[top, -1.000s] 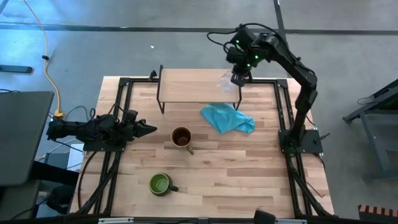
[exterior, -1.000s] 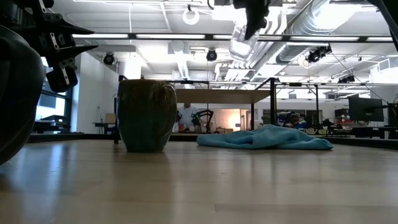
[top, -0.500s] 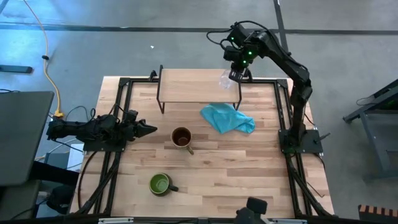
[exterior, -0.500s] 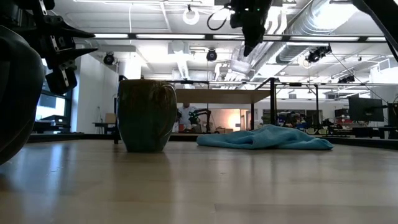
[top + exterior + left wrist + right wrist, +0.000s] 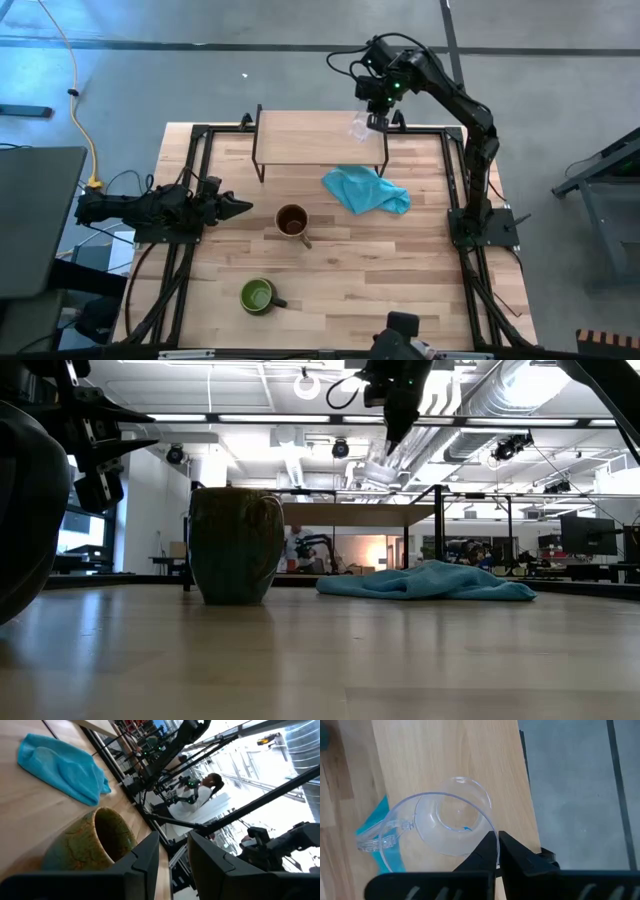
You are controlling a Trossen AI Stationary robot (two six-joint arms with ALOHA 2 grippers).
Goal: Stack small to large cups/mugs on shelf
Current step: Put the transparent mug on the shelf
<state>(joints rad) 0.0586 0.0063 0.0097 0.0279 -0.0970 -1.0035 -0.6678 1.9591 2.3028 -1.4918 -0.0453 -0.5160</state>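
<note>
Above the right end of the light-wood shelf (image 5: 310, 138) hangs the small clear glass cup (image 5: 445, 825), with my right gripper (image 5: 375, 122) shut on it. The tan-brown mug (image 5: 291, 221) stands upright on its base in the middle of the table. The dark mug with the green inside (image 5: 257, 296) stands nearer the front edge. At the table's left, my left gripper (image 5: 246, 208) points level at the brown mug (image 5: 95, 845), a short way off. Its fingers stand slightly apart with nothing between them. My right gripper pinches the glass cup's rim (image 5: 493, 834) on the side opposite its handle (image 5: 375, 837), apparently one finger inside and one outside. The fingers slant down from above. The cup hangs tilted below them, mouth toward the wrist, clear of the shelf board (image 5: 445, 760).
A crumpled teal cloth (image 5: 365, 190) lies on the table just in front of the shelf's right end. Black frame rails (image 5: 190, 170) run along the table's left and right sides. Bare wood lies between the brown mug and the front edge.
My right gripper has come down toward the shelf with the glass cup and drifted a little toward the table's far edge, rolling its wrist somewhat. The cup stays in the hold and now hangs lower over the shelf's right end.
</note>
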